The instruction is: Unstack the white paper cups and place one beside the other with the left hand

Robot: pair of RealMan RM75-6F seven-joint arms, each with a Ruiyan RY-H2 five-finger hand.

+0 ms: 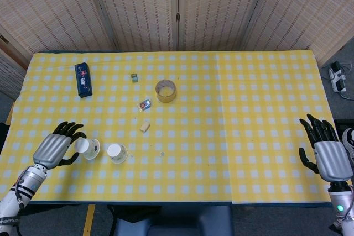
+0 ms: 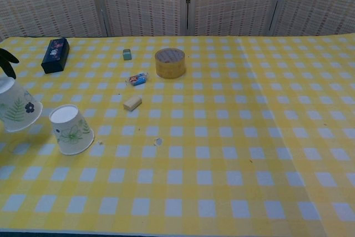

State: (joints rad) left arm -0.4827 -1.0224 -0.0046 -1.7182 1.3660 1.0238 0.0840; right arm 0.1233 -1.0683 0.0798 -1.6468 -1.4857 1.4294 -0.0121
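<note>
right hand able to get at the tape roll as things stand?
Probably yes. The right hand is open and holds nothing, and the cloth between it and the tape roll lies bare, so nothing blocks the way. It's a long stretch across the table, so reach is uncertain.

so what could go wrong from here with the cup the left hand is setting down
The held cup is tilted in the left hand, not flat on the tablecloth; released like this, it could tip or roll. It also sits close to the standing cup, so opening fingers or a sideways drift might knock that cup over. In the chest view the held cup is near the frame's left edge, so the grip is hard to judge.
</note>
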